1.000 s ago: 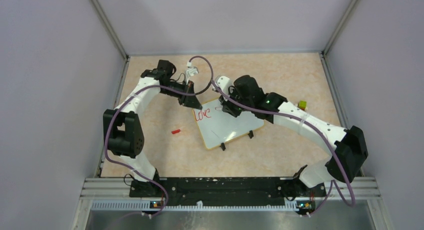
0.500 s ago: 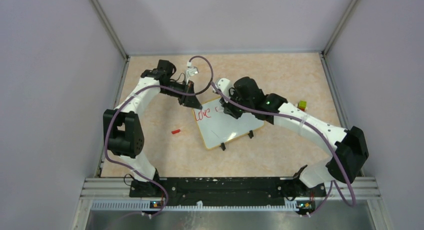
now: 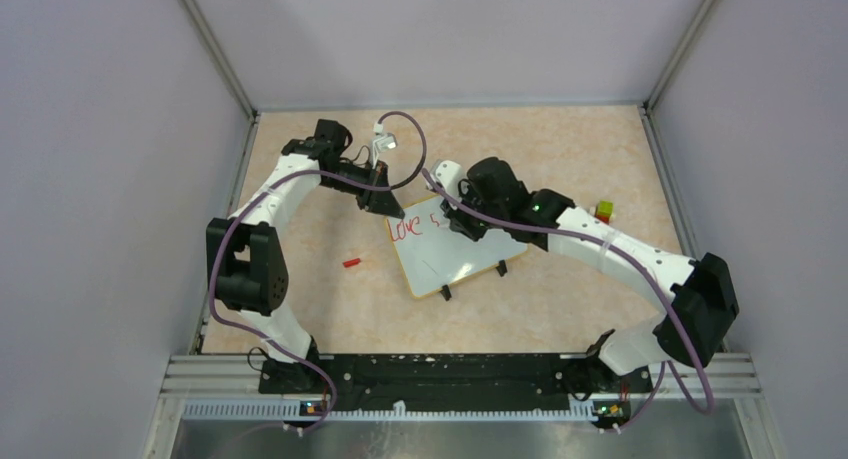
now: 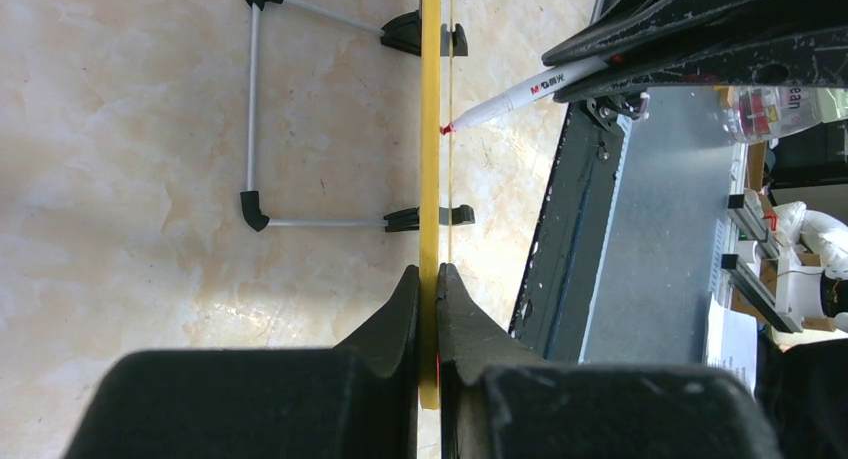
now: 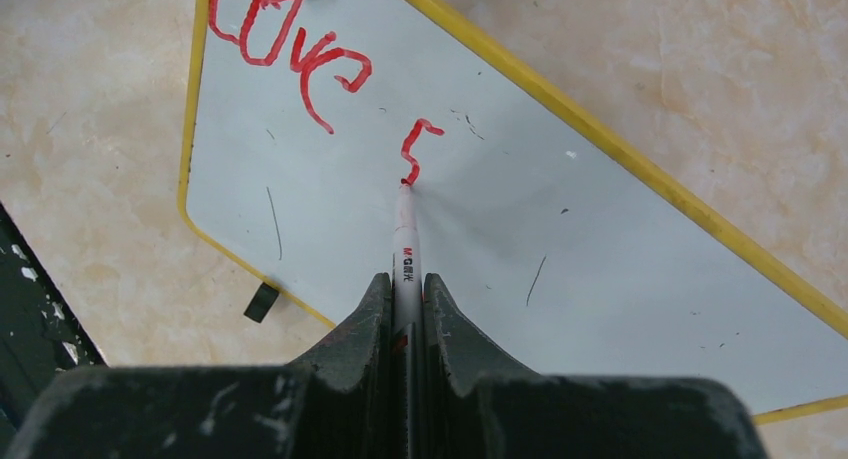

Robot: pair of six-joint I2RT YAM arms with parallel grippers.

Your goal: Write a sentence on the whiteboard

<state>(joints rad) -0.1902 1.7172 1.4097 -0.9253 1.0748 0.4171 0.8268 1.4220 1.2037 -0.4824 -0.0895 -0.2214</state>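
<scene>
ok so left gripper (image 4: 428,275) pinched tight on the whiteboard (image 4: 430,129) rim, right gripper (image 5: 405,284) clamps the marker (image 5: 405,241), tip mid-board, blank white past the sentence (image 5: 300,54).

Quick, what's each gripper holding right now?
Left gripper: closed on the edge of the whiteboard.
Right gripper: closed on the marker.

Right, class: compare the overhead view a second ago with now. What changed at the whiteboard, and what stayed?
The right gripper, shut on the marker, has drawn a new red letter s after Love on the whiteboard, shifting only slightly. Nothing was picked up or let go. The left gripper stays clamped on the board's yellow rim; board and red cap have not moved.
</scene>
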